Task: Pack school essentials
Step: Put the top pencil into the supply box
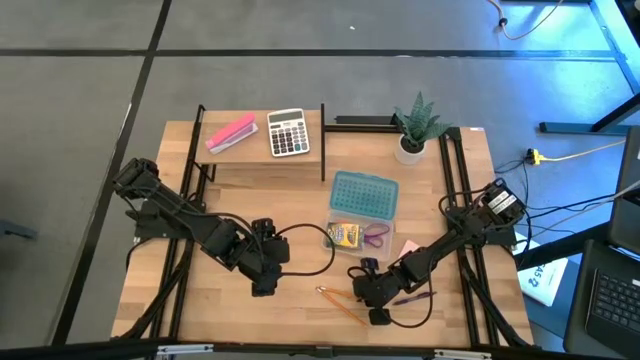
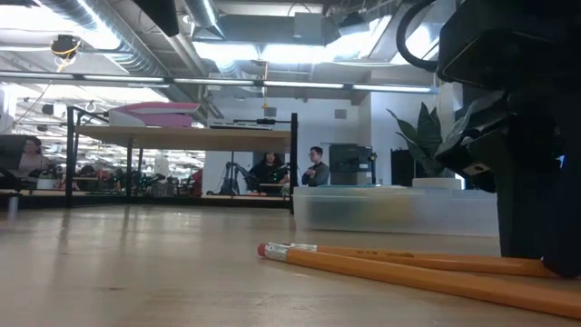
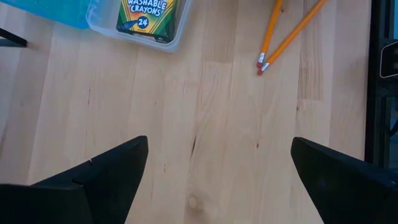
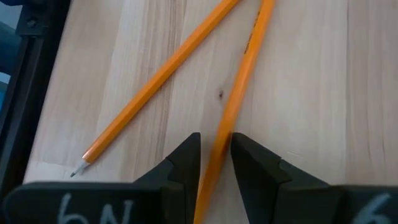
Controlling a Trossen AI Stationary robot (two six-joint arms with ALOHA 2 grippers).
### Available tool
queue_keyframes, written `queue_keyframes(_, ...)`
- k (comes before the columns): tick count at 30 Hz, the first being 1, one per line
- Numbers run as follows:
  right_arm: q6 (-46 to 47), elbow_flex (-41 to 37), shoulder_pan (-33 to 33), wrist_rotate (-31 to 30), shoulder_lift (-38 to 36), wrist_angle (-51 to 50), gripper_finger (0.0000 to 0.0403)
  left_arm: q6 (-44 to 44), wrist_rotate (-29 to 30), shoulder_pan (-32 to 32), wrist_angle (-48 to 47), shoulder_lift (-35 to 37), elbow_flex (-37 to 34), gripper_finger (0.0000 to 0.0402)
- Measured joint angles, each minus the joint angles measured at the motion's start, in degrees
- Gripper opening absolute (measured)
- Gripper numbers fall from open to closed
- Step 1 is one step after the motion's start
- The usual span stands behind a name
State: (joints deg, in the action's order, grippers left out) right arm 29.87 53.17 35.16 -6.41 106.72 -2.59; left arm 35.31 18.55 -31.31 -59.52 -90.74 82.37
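Right wrist view: one long orange wooden pencil (image 4: 239, 93) runs between the right gripper (image 4: 214, 155) fingers, which are narrowed around its shaft near the sharpened end, while the second orange pencil (image 4: 155, 81) lies just beside it, crossing farther ahead of the fingertips. Risk: the grip would sit far off the pencil's middle, so on lifting it may pivot, slip out, or drag its neighbour. Left gripper (image 3: 217, 168) hovers wide open and empty over bare wood, the clear plastic box (image 3: 102, 28) with the yellow-green crayon box (image 3: 148, 15) ahead of it.

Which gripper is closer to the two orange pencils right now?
Right. The right gripper is part open around one of the two orange pencils; the left gripper hangs open over bare table beside them, eraser ends toward it.
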Motion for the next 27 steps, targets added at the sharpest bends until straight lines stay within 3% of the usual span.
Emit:
queue_keyframes(6, 2.4, 0.0, 0.0, -0.5, 0.0, -0.2, 0.0091, 0.1, 0.0, 0.0, 0.0, 0.0, 0.0, 0.0390)
queue_keyframes(19, 3.1, -0.1, 0.0, -0.9, 0.1, -0.3, 0.0037, 0.1, 0.0, 0.0, 0.0, 0.0, 0.0, 0.0390)
queue_keyframes(27, 6.1, -0.1, 0.0, -0.8, 0.1, 0.2, 0.0031, 0.0, 0.0, 0.0, 0.0, 0.0, 0.0, 0.0390)
